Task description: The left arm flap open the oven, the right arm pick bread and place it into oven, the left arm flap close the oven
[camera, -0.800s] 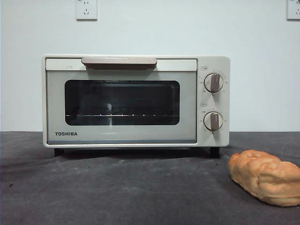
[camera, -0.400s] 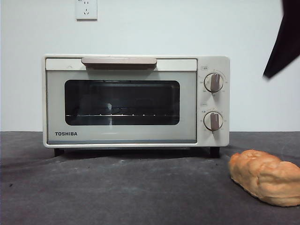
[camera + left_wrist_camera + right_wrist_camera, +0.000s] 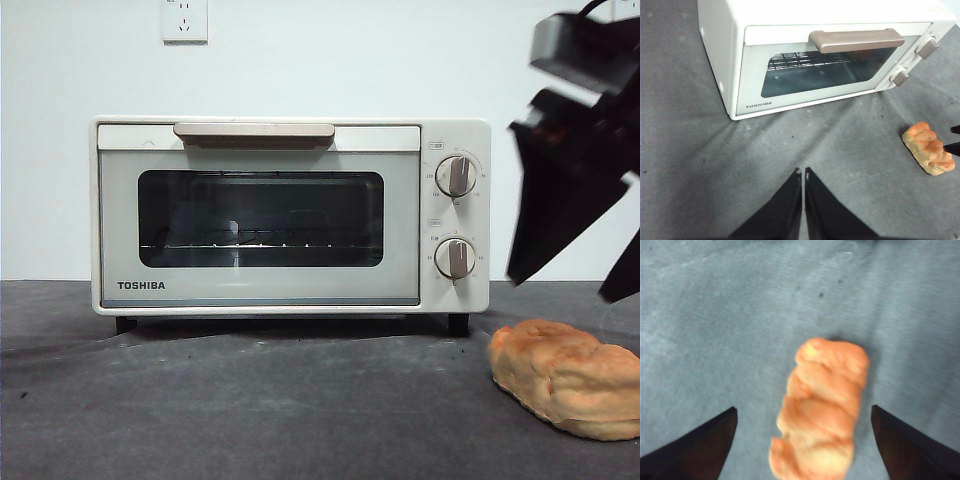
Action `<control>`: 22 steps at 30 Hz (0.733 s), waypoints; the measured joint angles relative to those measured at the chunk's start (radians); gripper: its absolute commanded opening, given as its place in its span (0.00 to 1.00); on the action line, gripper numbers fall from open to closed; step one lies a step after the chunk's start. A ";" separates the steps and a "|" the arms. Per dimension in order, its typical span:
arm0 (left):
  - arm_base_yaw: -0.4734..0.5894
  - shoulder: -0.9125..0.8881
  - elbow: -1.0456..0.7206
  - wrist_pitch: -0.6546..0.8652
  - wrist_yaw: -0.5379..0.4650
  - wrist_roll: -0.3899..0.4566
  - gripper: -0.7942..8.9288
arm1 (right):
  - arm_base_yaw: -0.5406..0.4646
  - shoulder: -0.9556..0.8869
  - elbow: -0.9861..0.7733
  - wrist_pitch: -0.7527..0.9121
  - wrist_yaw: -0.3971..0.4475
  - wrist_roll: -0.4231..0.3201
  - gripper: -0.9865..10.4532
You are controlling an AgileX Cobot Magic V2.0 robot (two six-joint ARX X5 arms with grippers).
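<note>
While the oven (image 3: 290,215) sits with its door shut, the right gripper (image 3: 802,445) hangs above the bread (image 3: 820,412), its jaws spread wide to either side of the loaf and touching nothing. The bread lies on the dark table (image 3: 250,400) in front of the oven and off toward the knob side, well apart from the door. The left gripper (image 3: 803,172) waits over bare table in front of the oven's door, jaws pressed together and empty, away from the beige handle (image 3: 857,40). The main risk, as I judge it, is one of order: if the loaf is lifted before the door is flapped down, the right arm would carry it against closed glass. A second risk lies in the grasp itself, since the crust looks lumpy and glossy; jaws closing off-centre could roll the loaf or pinch only a knob of it, letting it drop. Through the window the oven shows only a wire rack (image 3: 260,245), with nothing resting on it.
</note>
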 measured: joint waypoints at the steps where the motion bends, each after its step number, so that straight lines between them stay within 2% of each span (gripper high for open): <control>1: 0.000 0.000 0.000 0.000 0.000 0.000 0.10 | 0.006 0.018 0.000 0.011 0.010 0.004 0.46; 8: 0.000 0.000 0.000 0.000 0.000 0.000 0.10 | 0.024 0.146 0.000 0.078 0.060 0.015 0.46; 15: 0.000 0.000 0.000 0.000 0.000 0.000 0.10 | 0.026 0.238 0.000 0.120 0.061 0.015 0.45; 22: -0.003 0.000 0.000 0.000 0.000 0.000 0.10 | 0.027 0.262 0.000 0.121 0.061 0.017 0.26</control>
